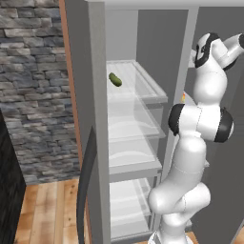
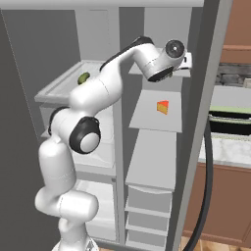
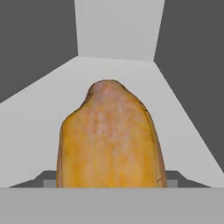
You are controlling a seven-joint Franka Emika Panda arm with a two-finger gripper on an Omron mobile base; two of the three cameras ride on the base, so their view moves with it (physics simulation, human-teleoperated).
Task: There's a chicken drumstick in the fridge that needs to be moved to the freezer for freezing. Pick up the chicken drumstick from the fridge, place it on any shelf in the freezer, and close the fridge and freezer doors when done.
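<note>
The chicken drumstick [image 3: 109,135], golden-brown and lumpy, lies on a pale grey shelf [image 3: 175,109] and looms very close in the hand view. My gripper [image 3: 111,177] straddles its near end. One dark fingertip [image 3: 49,177] shows just off each side of the meat. How tightly the jaws press on it is hidden by the meat itself. In the right base view my wrist [image 2: 166,59] reaches onto the upper shelf of the right-hand compartment.
Both doors stand open: the left door [image 1: 90,143] and the right door [image 2: 208,122], each with a dark handle. A green pickle [image 1: 115,79] lies on the left compartment's top shelf. A cheese wedge [image 2: 163,107] sits on a lower right shelf.
</note>
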